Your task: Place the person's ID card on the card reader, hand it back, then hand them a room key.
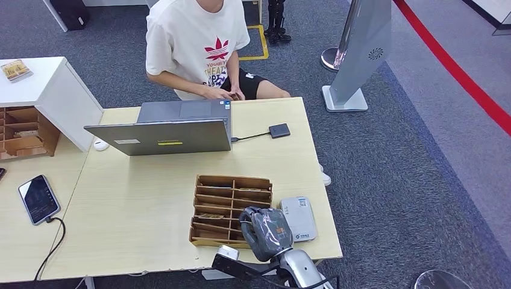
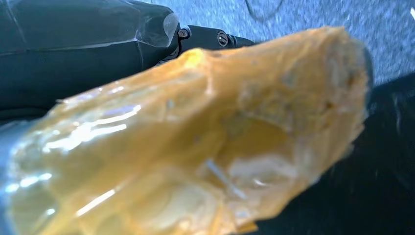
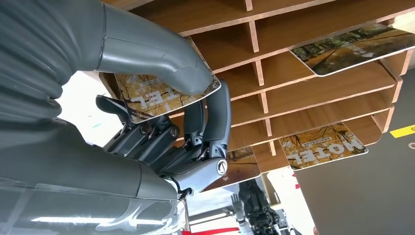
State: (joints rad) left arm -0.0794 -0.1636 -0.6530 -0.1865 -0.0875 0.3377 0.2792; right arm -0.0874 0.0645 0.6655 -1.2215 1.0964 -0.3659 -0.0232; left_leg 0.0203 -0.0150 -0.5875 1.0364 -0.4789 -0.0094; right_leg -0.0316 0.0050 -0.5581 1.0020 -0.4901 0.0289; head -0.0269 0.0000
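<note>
Right Robot Hand Pinching a Room Key at the Wooden Rack

Currently one pale wooden tabletop [image 1: 144, 223] is carrying, left to right, one phone [image 1: 38, 198] on a cable, one open grey laptop [image 1: 166, 133], one slotted wooden key rack [image 1: 231, 209] and one white card reader [image 1: 299, 218]. One person [image 1: 196, 48] in a cream shirt is sitting behind the laptop. The right robot hand [image 1: 265, 232] is hovering over the rack's right side. The right wrist view is showing what the head view is hiding: this robot hand's [image 3: 166, 112] thick grey thumb and dark fingers are pinching a glossy printed room key [image 3: 156, 95], with three more flat cards lying in compartments. Whether the left robot hand [image 2: 195, 147], blurred amber here, is holding anything, I cannot tell.
</note>
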